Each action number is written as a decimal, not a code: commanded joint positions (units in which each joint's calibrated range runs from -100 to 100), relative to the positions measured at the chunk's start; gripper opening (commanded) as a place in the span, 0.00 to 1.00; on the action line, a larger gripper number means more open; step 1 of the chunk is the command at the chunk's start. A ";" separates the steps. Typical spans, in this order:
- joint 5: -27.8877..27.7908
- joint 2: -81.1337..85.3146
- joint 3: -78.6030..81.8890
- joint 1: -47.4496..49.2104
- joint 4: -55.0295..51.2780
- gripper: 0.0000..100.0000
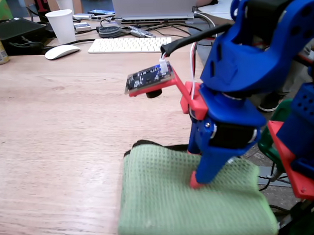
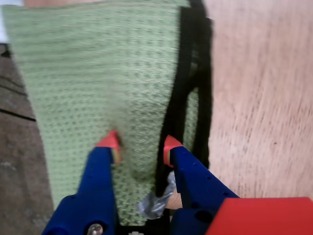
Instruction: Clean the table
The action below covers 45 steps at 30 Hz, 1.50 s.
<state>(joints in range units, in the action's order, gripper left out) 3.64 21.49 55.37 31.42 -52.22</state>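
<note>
Where the blue two-finger gripper with red tips (image 2: 141, 147) meets the folded green waffle-weave cloth (image 1: 185, 199), everything for the coming move is settled by direction: the cloth lies directly under the jaws, which stand partly open with a ridge of the fabric rising between them, the red fingertips (image 2: 110, 142) pressed onto the weave on either side. Whether the fabric is truly pinched or only pressed down I cannot tell. In the fixed view the cloth sits at the near right corner of the large light-wood table (image 1: 59, 126), its right edge near the arm's base and its long side running roughly left to right; the open stretch of bare wood extends away to the left and toward the white keyboard (image 1: 126, 45), white mouse (image 1: 62, 51) and white paper cup (image 1: 62, 25) at the back. A wiping stroke would therefore, by my judgement, need to carry the cloth leftward and outward over that bare wood.
</note>
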 commanded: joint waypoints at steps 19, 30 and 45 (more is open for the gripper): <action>-6.25 0.38 1.41 -15.86 -2.38 0.00; -18.90 -0.82 -2.18 -64.59 -1.23 0.00; -23.49 -49.10 -66.93 -84.72 -2.30 0.00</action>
<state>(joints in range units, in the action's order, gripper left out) -19.56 -22.78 -2.71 -53.03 -54.37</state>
